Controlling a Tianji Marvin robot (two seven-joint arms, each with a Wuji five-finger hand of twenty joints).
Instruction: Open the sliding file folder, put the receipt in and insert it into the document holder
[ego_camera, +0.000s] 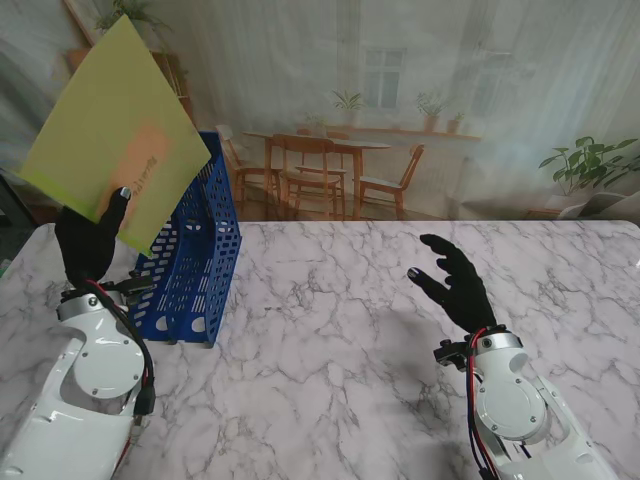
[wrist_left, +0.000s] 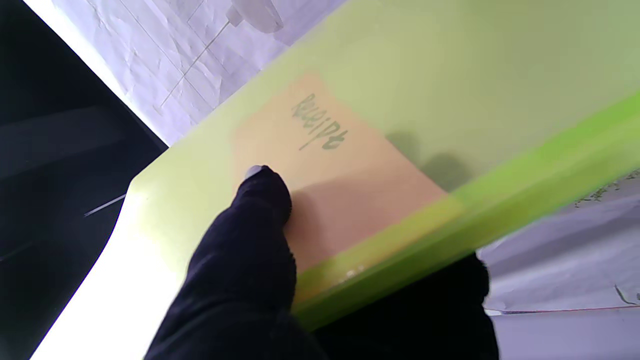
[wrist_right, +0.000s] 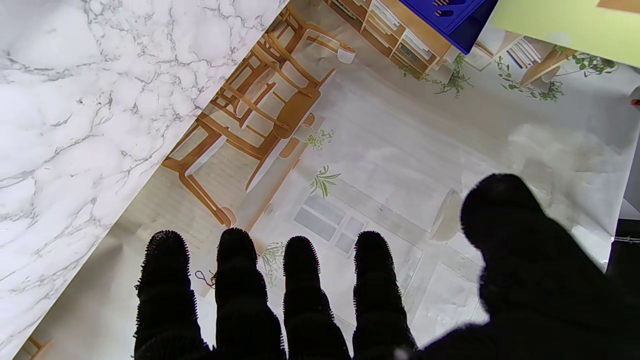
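My left hand is shut on the lime-green sliding file folder, lifted high at the far left, tilted, just left of and above the blue mesh document holder. An orange receipt shows through the folder's translucent cover. The left wrist view has my thumb pressed on the folder over the receipt, other fingers behind it. My right hand hovers open above the table's right half, fingers spread, nothing in it. A corner of the holder and folder appear in the right wrist view.
The white marble table stretches between the two arms. A printed backdrop of a dining room stands along the table's far edge. The document holder stands upright at the far left part of the table.
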